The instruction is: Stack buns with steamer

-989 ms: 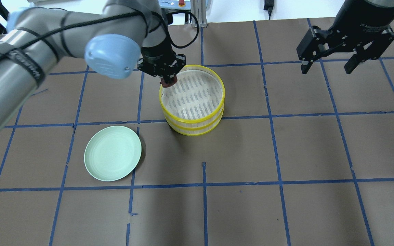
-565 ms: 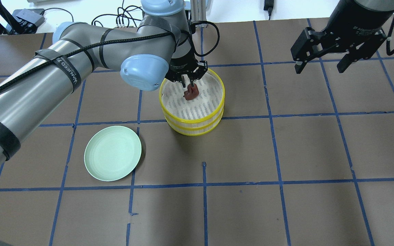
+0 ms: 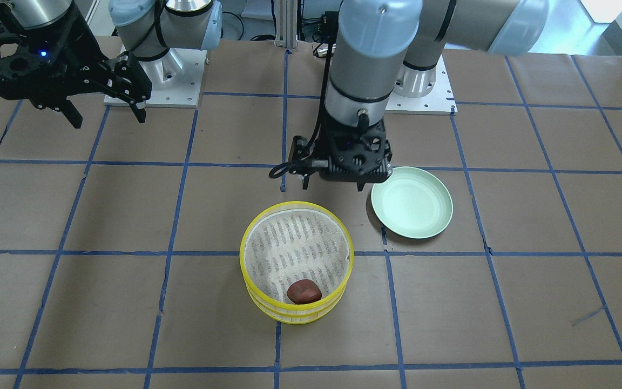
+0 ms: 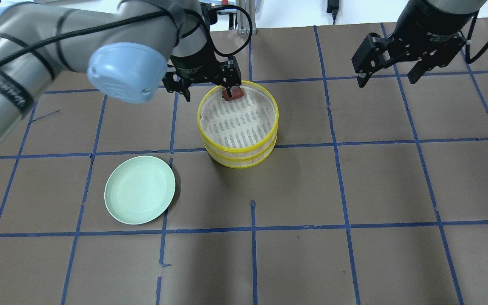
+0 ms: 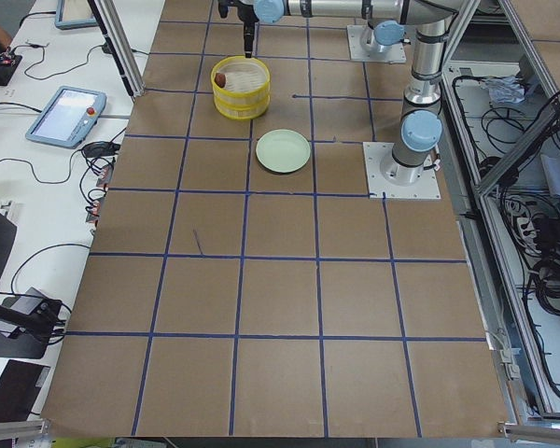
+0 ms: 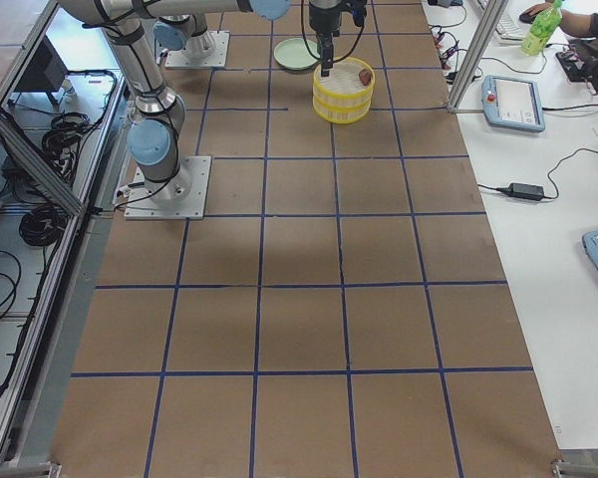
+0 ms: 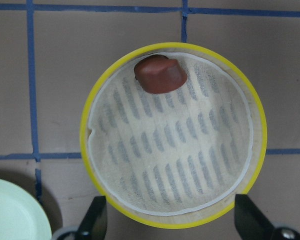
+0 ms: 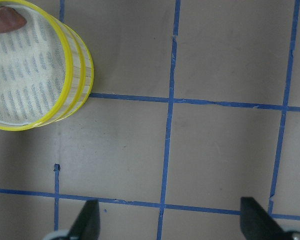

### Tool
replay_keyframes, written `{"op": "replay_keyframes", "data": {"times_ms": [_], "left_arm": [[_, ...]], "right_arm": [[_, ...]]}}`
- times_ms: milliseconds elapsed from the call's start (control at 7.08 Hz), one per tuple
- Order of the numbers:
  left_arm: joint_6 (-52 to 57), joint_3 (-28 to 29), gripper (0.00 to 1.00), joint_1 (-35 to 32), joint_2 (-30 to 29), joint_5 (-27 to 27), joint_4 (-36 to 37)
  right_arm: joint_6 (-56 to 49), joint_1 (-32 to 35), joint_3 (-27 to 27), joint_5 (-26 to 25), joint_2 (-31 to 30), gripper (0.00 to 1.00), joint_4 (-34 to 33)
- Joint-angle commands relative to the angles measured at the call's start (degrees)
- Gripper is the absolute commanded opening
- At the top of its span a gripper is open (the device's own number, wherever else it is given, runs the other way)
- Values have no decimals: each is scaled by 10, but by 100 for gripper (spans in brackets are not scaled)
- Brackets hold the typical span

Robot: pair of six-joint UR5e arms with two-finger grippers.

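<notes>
**Asker:** How does your left claw stand?

**Me:** My left claw [image 7: 172, 226] is spread wide, with nothing between its fingers [image 7: 95, 220]. It hangs above the steamer [image 4: 239, 156] and touches neither it nor anything in it. (From my left wrist camera, the top tray looks wider than the gap between the two tips.)

**Asker:** Where is the bun?

**Me:** The reddish-brown bun [image 7: 160, 74] lies on the white mesh floor of the top tray. In my wrist view it sits at 12 o'clock, right up against the yellow rim. In the overhead view it shows at about 11 o'clock of the tray, partly behind one of my fingers.

**Asker:** And the steamer itself?

**Me:** Its two yellow-rimmed trays are stacked, one squarely on the other, on the brown table [image 4: 303, 254]. I cannot see into the lower tray, because the upper one covers it.

**Asker:** What lies further out?

**Me:** In the overhead view a pale green plate [image 4: 139, 195] lies at about 8 o'clock from the steamer, near it but not touching. My right claw [image 4: 386, 78] is at about 2 o'clock, well apart from the steamer. It is raised over the bare table, its jaws are also wide, and it carries nothing.
</notes>
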Motion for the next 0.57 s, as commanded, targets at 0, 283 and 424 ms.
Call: {"op": "replay_keyframes", "data": {"times_ms": [0, 283, 424], "left_arm": [[42, -7, 99, 64, 62, 3, -102], [132, -53, 97, 82, 111, 7, -137], [136, -53, 98, 84, 112, 8, -114]], "right_arm": [[-2, 7, 4, -2, 0, 100, 4], [5, 7, 5, -2, 0, 100, -6], [0, 5, 7, -1, 2, 100, -9]]}}
